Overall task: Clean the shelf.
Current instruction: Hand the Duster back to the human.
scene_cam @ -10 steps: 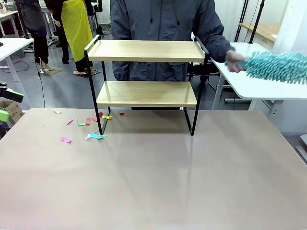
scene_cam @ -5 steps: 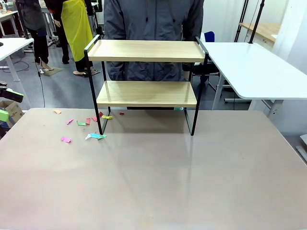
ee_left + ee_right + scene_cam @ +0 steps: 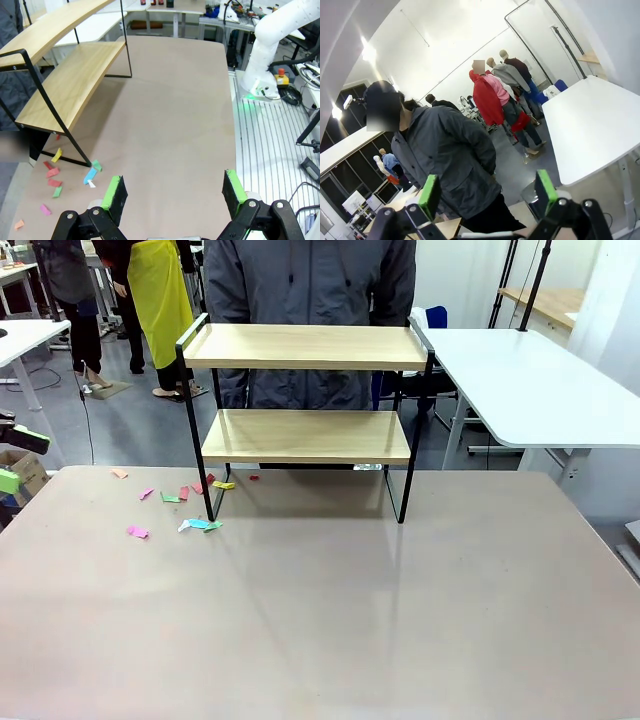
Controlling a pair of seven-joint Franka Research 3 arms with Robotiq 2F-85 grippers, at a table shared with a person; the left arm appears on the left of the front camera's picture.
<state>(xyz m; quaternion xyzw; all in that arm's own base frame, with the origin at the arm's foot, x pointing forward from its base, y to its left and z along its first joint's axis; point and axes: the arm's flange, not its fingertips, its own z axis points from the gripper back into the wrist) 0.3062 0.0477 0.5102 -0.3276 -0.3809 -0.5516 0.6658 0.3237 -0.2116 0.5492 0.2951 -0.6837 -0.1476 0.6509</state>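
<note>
Standing on table (image 3: 330, 620), bare shelf (image 3: 305, 435), unlabelled

A wide beige desk (image 3: 330, 620) fills the lower half of the front view. Small coloured paper scraps (image 3: 180, 502) in pink, red, green, yellow and blue lie scattered at its centre left. A person in a grey jacket (image 3: 310, 285) stands at the top centre, behind the desk. A white table (image 3: 520, 380) sits at the upper right. At the upper left, someone in a yellow apron (image 3: 158, 290) stands farther back, and a cardboard box (image 3: 25, 472) sits on the floor at the left edge.
</note>
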